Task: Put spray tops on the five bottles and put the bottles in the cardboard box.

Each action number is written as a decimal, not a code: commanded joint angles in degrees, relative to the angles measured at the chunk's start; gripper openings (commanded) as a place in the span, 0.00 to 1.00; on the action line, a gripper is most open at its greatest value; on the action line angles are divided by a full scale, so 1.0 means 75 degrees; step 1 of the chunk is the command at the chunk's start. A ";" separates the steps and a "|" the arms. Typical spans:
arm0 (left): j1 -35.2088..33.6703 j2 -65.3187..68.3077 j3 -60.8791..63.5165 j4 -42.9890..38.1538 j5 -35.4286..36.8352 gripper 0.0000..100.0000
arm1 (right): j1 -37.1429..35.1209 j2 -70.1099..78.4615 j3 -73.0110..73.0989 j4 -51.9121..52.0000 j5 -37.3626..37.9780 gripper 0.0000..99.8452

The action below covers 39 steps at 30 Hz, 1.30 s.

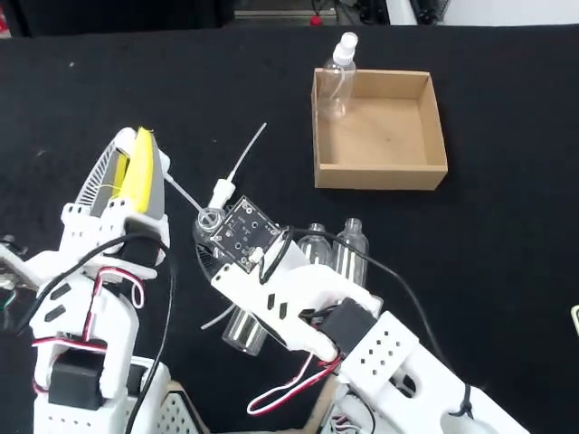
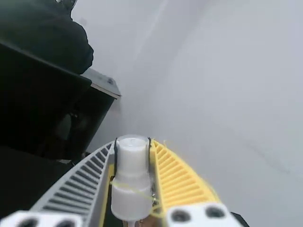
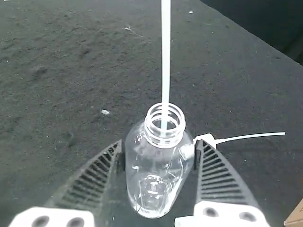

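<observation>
My left gripper (image 1: 127, 163) is shut on a white spray top (image 2: 130, 179), pinched between its grey and yellow fingers. The top's thin tube (image 3: 164, 56) runs down into the open neck of a clear bottle (image 3: 158, 165). My right gripper (image 3: 158, 146) is shut on that bottle (image 1: 210, 220) near the table's middle. A second spray top (image 1: 222, 190) lies on the black table just beyond it, its tube pointing away. The cardboard box (image 1: 380, 176) sits at the far right. A capped bottle (image 1: 339, 81) stands in its far left corner.
Two open bottles (image 1: 317, 240) (image 1: 351, 237) lie on their sides beside the right arm. Another bottle (image 1: 244, 330) lies on its side under that arm. The loose spray top (image 3: 203, 138) lies close to one right finger.
</observation>
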 commanded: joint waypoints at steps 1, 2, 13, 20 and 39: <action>0.0545 0.0000 0.0170 -0.0117 -0.1160 0.17 | -0.0059 -0.0322 -0.0053 0.0059 0.0012 0.17; 0.0709 0.0000 0.0217 -0.0117 -0.1407 0.19 | -0.0059 -0.0322 -0.0053 0.0059 0.0012 0.17; 0.1002 -0.0012 0.0311 -0.0129 -0.1676 0.21 | -0.0059 -0.0311 -0.0053 0.0059 0.0012 0.17; -0.0756 -0.0012 -0.0275 0.0152 -0.1618 0.20 | -0.0047 -0.0322 -0.0123 0.0223 0.0012 0.17; -0.2303 -0.0012 0.4319 -0.1254 -0.1664 0.20 | 0.5861 -0.0275 -0.2983 0.1524 -0.0821 0.17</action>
